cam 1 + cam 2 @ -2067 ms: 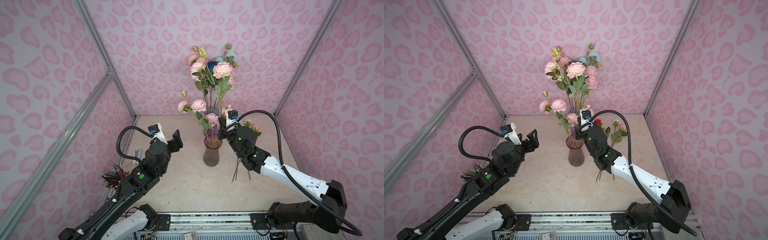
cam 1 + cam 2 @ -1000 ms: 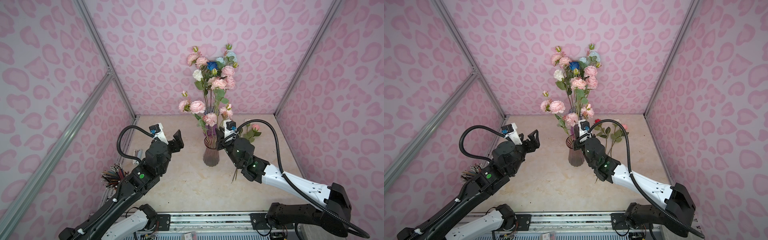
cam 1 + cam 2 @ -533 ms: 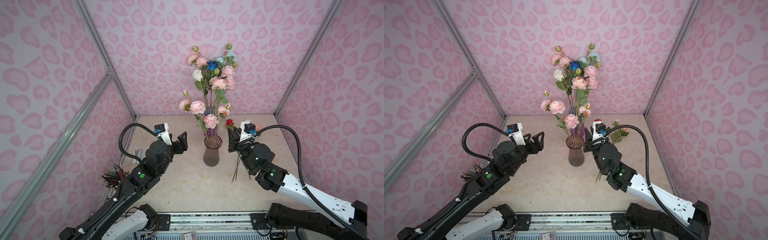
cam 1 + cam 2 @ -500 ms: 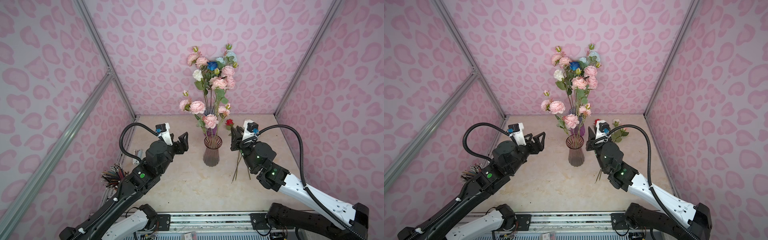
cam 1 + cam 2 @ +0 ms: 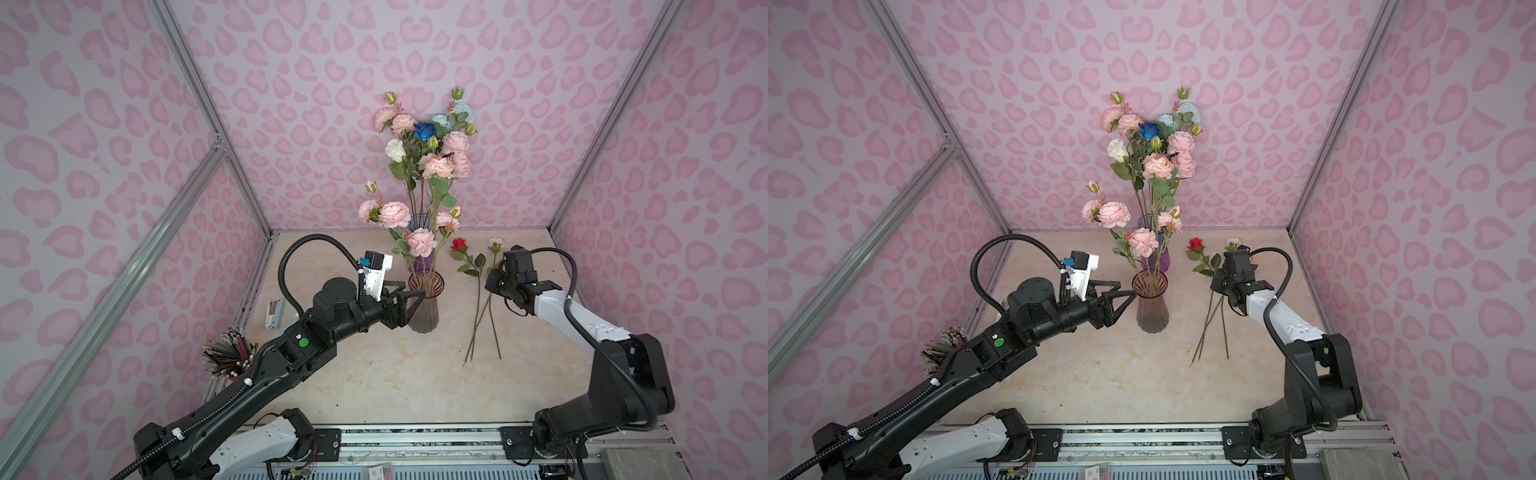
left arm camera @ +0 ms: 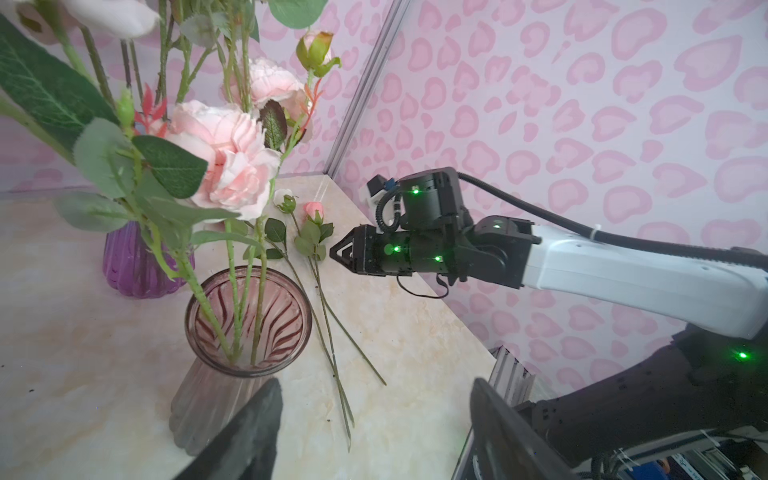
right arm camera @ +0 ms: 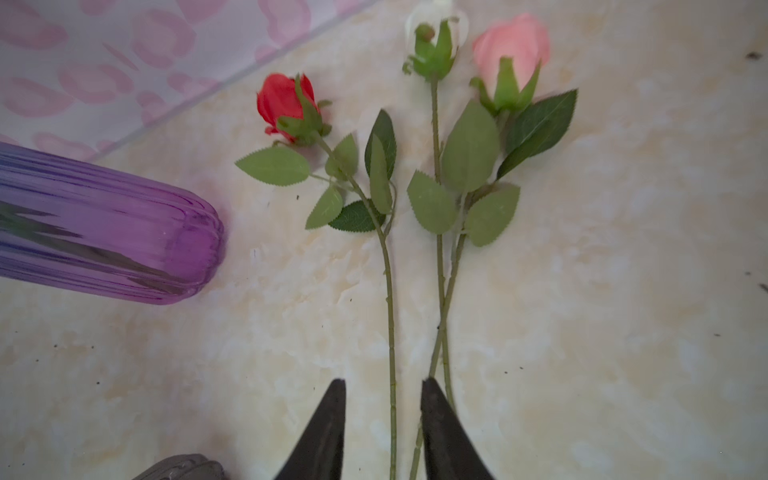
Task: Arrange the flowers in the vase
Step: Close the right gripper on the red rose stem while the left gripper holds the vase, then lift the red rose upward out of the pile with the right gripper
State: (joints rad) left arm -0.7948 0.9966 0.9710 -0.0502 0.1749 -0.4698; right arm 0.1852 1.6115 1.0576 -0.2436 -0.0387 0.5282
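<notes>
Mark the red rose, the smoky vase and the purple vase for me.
red rose (image 7: 284,106): right wrist view, bloom.
smoky vase (image 5: 1152,311): in a top view, wall.
purple vase (image 7: 124,249): right wrist view, wall.

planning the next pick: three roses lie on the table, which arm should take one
Right. The right fingers hang open over the red rose stem, and the roses lie on that side. The left fingers sit across the vase from them.

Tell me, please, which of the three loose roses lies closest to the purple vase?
The red rose: the only red bud, lying between the purple vase and the white rose and pink rose, whose stems cross.
</notes>
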